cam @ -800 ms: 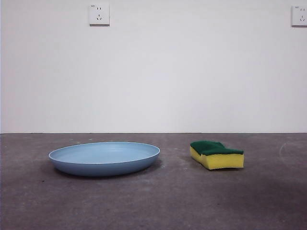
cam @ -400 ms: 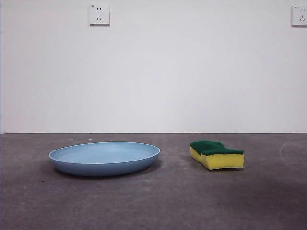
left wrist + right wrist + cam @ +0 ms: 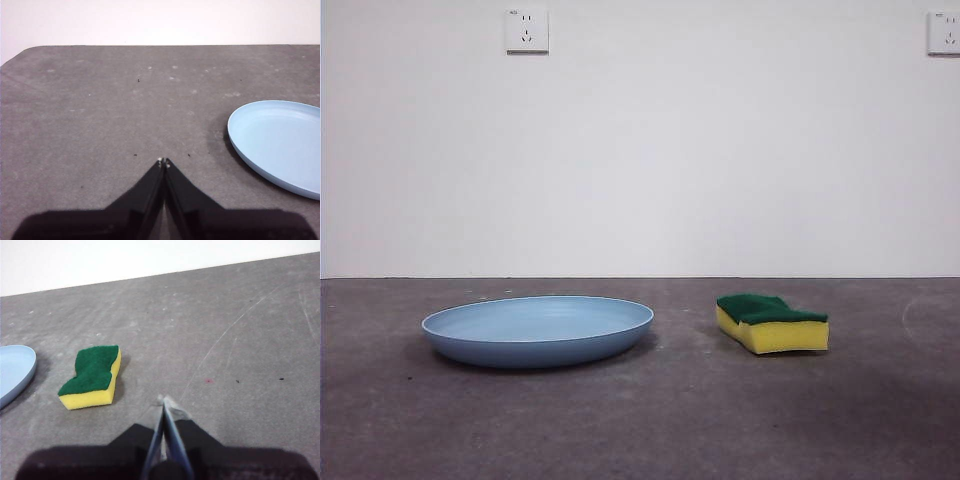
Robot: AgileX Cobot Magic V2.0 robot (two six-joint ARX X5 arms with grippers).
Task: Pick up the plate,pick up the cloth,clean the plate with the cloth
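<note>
The light blue plate [image 3: 538,330] lies flat on the grey table, left of centre in the front view. It also shows in the left wrist view [image 3: 280,142] and its edge in the right wrist view [image 3: 15,371]. The cloth, a yellow sponge with a green top [image 3: 772,322], lies to the right of the plate, apart from it; it shows in the right wrist view [image 3: 92,376] too. My left gripper [image 3: 163,162] is shut and empty, off to the side of the plate. My right gripper [image 3: 163,401] is shut and empty, off to the side of the sponge.
The grey table [image 3: 720,420] runs back to a white wall with two sockets [image 3: 527,30]. A rounded table corner [image 3: 20,55] shows in the left wrist view.
</note>
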